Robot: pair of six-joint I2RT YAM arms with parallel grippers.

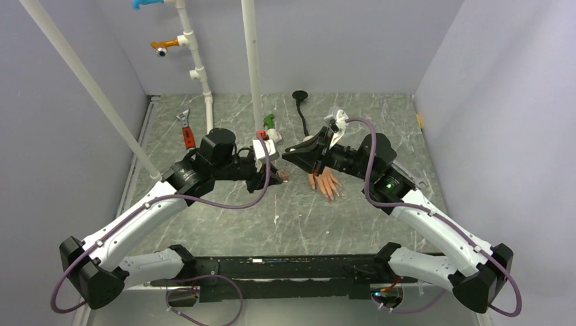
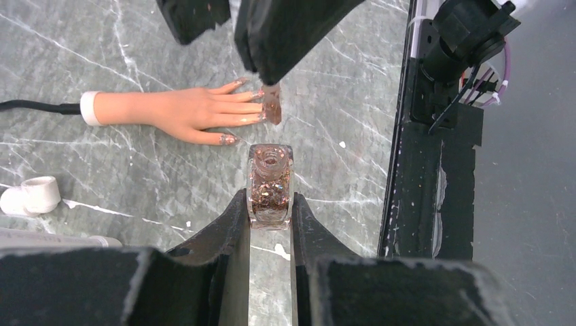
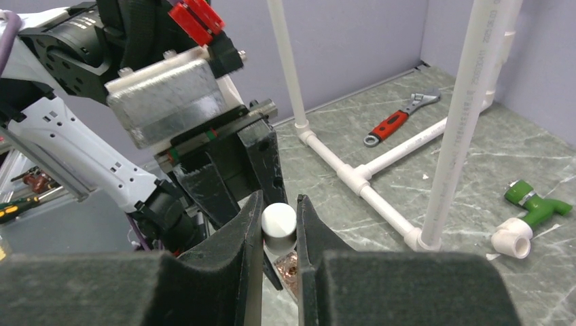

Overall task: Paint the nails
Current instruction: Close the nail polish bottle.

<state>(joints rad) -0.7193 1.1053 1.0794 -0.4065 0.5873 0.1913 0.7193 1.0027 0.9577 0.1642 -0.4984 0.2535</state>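
A peach mannequin hand (image 2: 183,109) lies flat on the marble table, also in the top view (image 1: 325,182). Its glittery nails (image 2: 260,117) point to the front, past a clear bottle of copper glitter polish (image 2: 270,187), uncapped and upright. My left gripper (image 2: 270,204) is shut on that bottle. My right gripper (image 3: 279,204) is shut on the white cap (image 3: 279,221). The loaded brush (image 2: 272,109) hangs from the cap well away from the fingertips. The brush touches no nail. In the top view both grippers (image 1: 272,178) (image 1: 318,163) meet to the left of the hand.
A white PVC pipe frame (image 3: 360,183) stands behind on the left. A red-handled wrench (image 1: 185,132), a green valve (image 3: 533,200) and a white fitting (image 2: 30,195) lie near it. The hand's black stem runs to a suction cup (image 1: 299,96). A black rail (image 2: 421,170) edges the table.
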